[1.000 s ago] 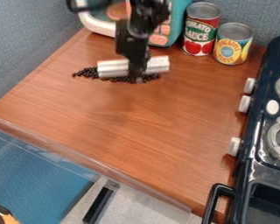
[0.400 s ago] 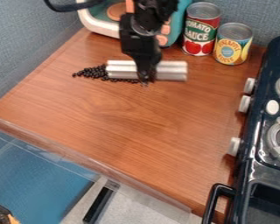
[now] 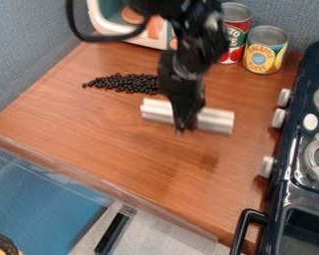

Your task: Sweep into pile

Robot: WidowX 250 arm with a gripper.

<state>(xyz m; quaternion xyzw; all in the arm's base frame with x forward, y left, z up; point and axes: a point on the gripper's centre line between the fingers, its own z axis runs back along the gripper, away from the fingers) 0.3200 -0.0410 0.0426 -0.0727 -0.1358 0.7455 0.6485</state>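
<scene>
The black gripper [image 3: 183, 127] hangs over the middle of the wooden counter, shut on a silvery white ridged bar [image 3: 215, 120]. The bar sticks out on both sides of the gripper and slants slightly down to the right. Behind and to the left of it, a band of small black beans [image 3: 125, 83] lies on the counter, narrow at its left end and thicker to the right. The arm covers the area at the right end of the beans. A strip of bare wood separates the bar from the beans.
A teal and white toy appliance [image 3: 115, 27] stands at the back, with a red can [image 3: 235, 37] and a yellow can [image 3: 264, 52] beside it. Along the right is a dark toy stove [image 3: 292, 164] with white knobs. The counter's front edge [image 3: 102, 185] runs diagonally below.
Holding the bar, the gripper has moved right and toward the counter's front, away from the beans. The bar has turned slightly, and more of the beans now show.
</scene>
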